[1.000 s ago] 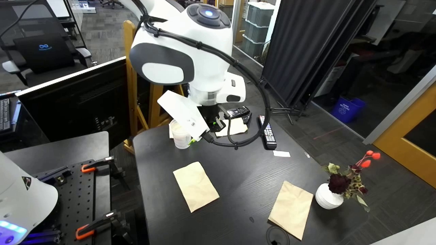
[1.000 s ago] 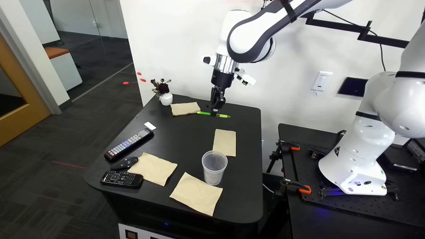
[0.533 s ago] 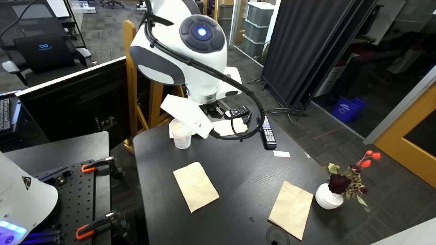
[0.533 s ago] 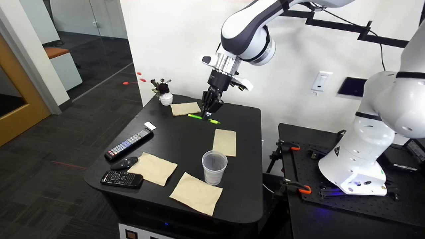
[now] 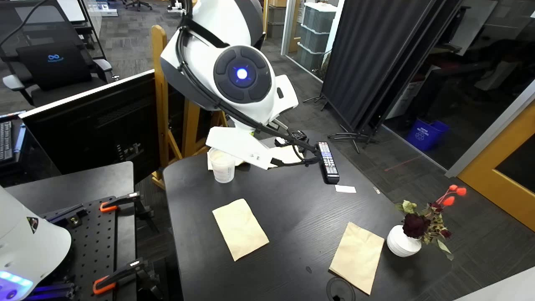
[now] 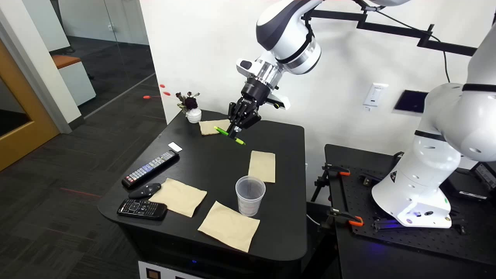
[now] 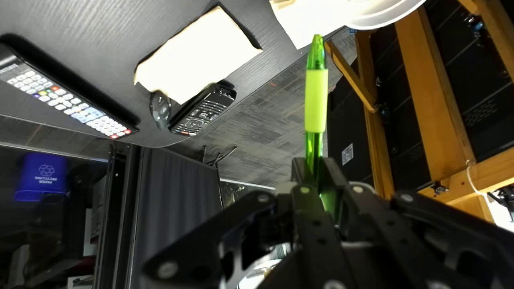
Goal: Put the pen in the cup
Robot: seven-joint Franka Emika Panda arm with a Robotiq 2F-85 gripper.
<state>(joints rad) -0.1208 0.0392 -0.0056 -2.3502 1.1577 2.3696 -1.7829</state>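
The slim green pen (image 6: 223,131) is held at its middle, tilted, above the black table. My gripper (image 6: 232,135) is shut on it. In the wrist view, the pen (image 7: 316,100) stands up from between the two fingertips (image 7: 317,168). The white translucent cup (image 6: 250,195) stands upright near the table's front edge, apart from pen and gripper. The cup (image 5: 222,167) also shows in an exterior view, and its rim (image 7: 385,16) at the wrist view's top right. In an exterior view the arm hides the gripper and most of the pen.
Paper notes (image 6: 229,226) lie near the cup, behind it (image 6: 262,166) and by the remotes. A long remote (image 6: 151,168), a small remote (image 6: 145,191) and a black remote (image 6: 142,209) lie along one edge. A white vase with flowers (image 6: 193,115) stands at the far corner.
My gripper has carried the pen left in an exterior view, and the wrist has tilted. The pen slopes more steeply now. The cup and the other table things have not moved.
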